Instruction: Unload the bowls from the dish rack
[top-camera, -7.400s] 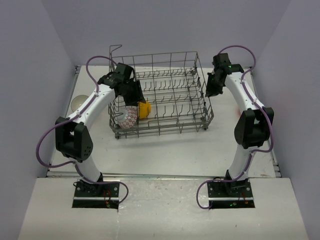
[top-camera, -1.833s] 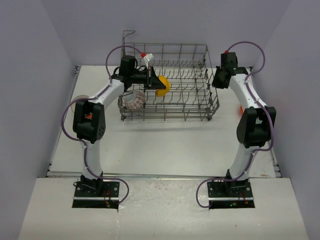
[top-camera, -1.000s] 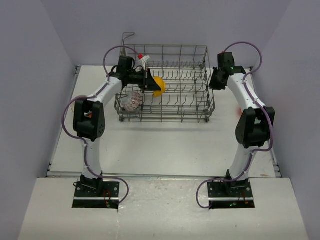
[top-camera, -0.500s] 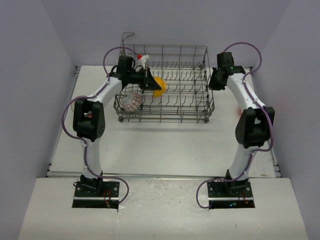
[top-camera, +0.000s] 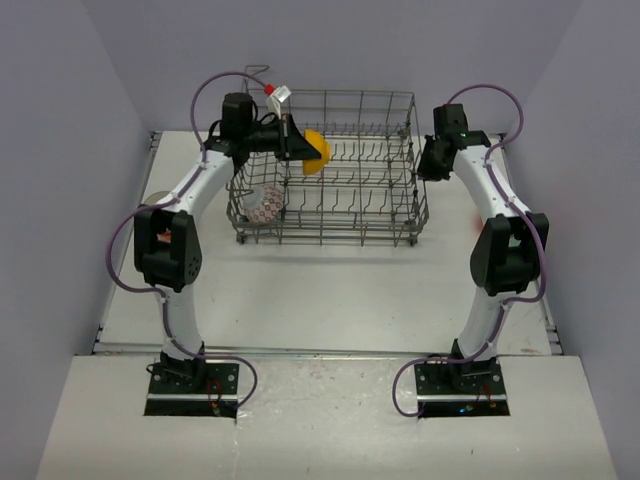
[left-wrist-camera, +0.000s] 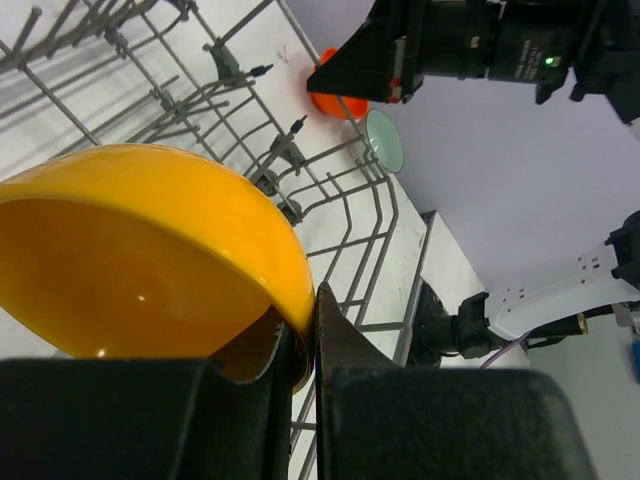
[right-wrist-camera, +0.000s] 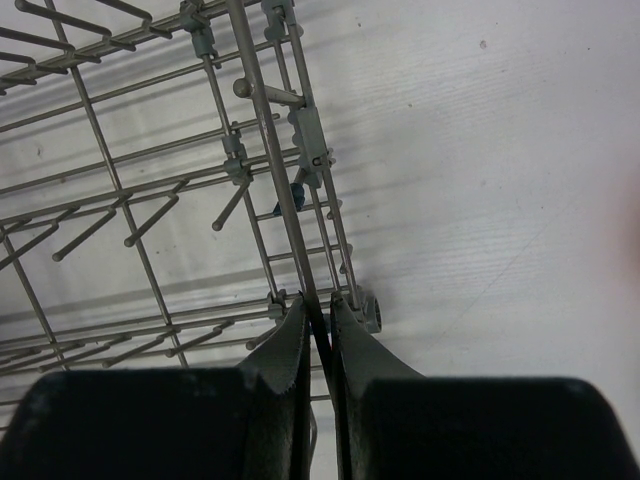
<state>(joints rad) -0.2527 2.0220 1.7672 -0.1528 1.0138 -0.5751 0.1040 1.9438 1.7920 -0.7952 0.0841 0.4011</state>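
The top view looks down from high behind the arm bases (top-camera: 195, 378) over the whole counter (top-camera: 330, 290) and dish rack (top-camera: 340, 190). The close view behind the left hand (left-wrist-camera: 305, 330) faces across the rack; the one behind the right hand (right-wrist-camera: 318, 315) looks down its side wires

Softly lit from above, with faint shadows under the rack (top-camera: 330, 238) on the table (top-camera: 330, 290). Blurred at the near fingers (left-wrist-camera: 130, 420) in wrist views; small glint inside the bowl (left-wrist-camera: 150, 230).

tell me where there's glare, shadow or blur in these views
Left wrist: a small glint inside the yellow bowl, left hand dark and soft-edged up close. Right wrist: dish rack wires throw faint shadows on the table. Top external: even light, no glare.
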